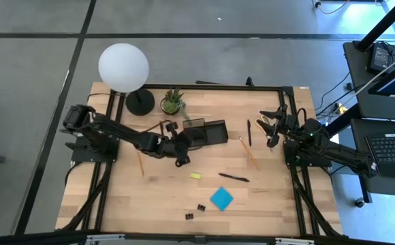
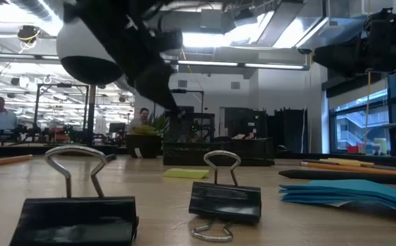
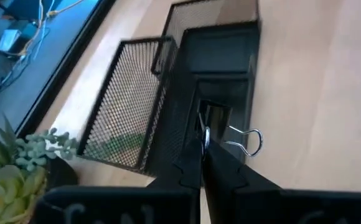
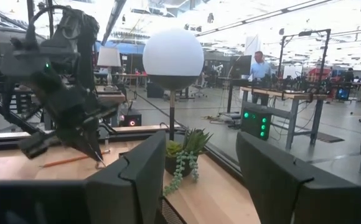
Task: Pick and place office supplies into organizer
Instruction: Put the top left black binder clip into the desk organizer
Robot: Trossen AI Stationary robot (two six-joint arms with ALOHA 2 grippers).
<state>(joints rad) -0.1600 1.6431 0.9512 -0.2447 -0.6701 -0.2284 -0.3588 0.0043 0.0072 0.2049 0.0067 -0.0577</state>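
1. Pinching a small binder clip (image 3: 230, 134) by one wire loop, the left end effector (image 3: 203, 146) has its fingers pressed together on it, right over the organizer (image 1: 208, 132), which sits near the surface's (image 1: 272, 204) centre toward 12 o'clock.
2. Clip handling, my read: light, stiff steel, loops slick and prone to pivot; gripping the black body looks steadier.
3. Two more clips (image 1: 195, 211) lie at 6 o'clock of the organizer, beside one blue sticky pad (image 1: 221, 198), soft stack, take by the edges.
4. One yellow block (image 1: 196, 175), two black pens (image 1: 233, 177), orange pencils (image 1: 249, 153) I count two, maybe three.
5. Right end effector (image 4: 199, 180) is spread, empty, waiting at 3 o'clock over the scissors (image 1: 271, 124).
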